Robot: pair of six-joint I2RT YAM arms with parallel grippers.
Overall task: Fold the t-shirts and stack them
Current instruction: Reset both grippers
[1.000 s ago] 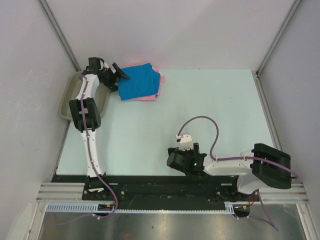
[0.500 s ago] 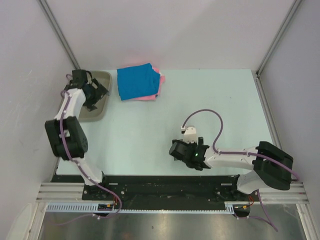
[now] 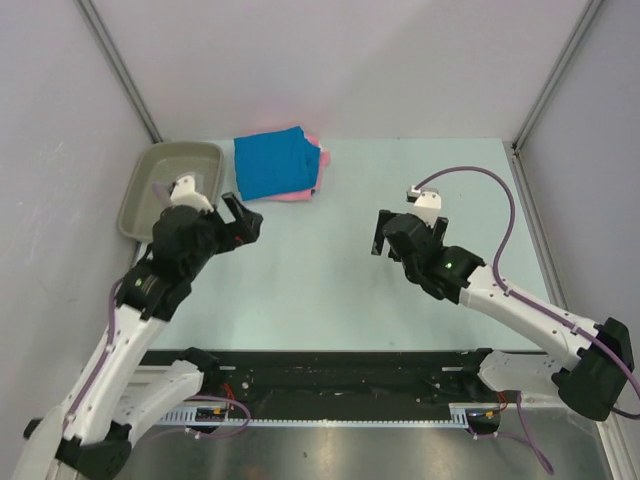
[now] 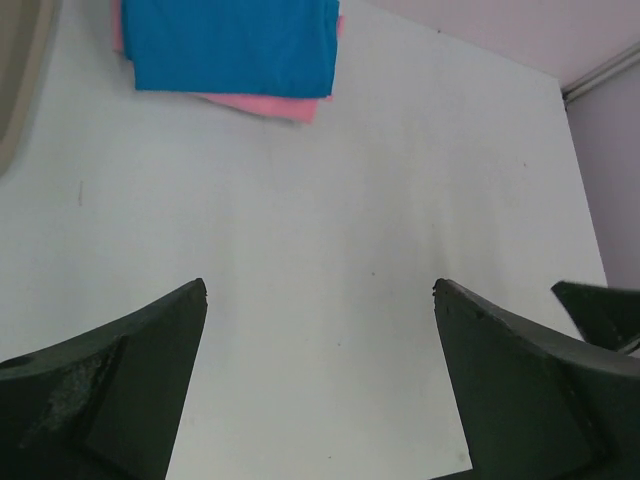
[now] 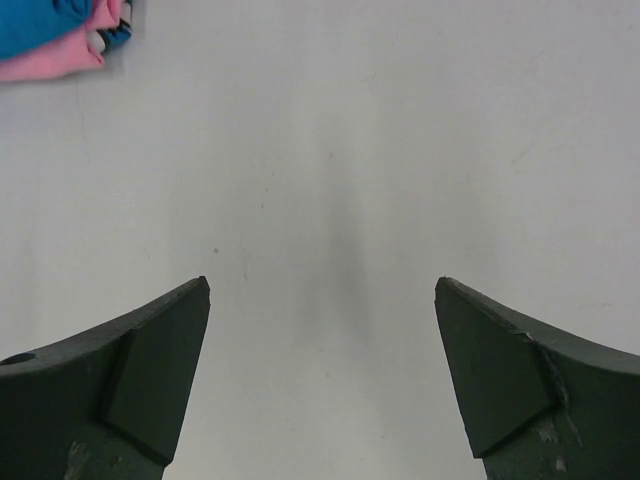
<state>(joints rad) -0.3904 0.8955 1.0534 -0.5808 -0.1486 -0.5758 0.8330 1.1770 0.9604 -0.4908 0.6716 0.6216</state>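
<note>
The t-shirts lie folded in one stack at the back of the table. The bright blue one [image 3: 273,164] is on top and the pink one [image 3: 302,196] shows beneath its edges. The left wrist view shows the blue shirt [image 4: 230,45] over the pink [image 4: 272,103] far ahead. The right wrist view catches only a corner of the pink [image 5: 50,62] and the blue [image 5: 40,22]. My left gripper [image 3: 243,217] [image 4: 320,287] hovers open and empty in front of the stack. To the right of the stack, my right gripper [image 3: 388,238] [image 5: 322,283] stands open and empty over bare table.
A grey-beige tray [image 3: 139,192] sits at the back left corner, its rim [image 4: 22,85] showing at the left edge of the left wrist view. Grey walls close in the table on three sides. The right gripper's finger [image 4: 600,312] shows at the left wrist view's right edge.
My left arm swung from the stack over the tray, then back toward the table's middle. My right arm rose from the near edge and reached forward. Both grippers stayed open.
</note>
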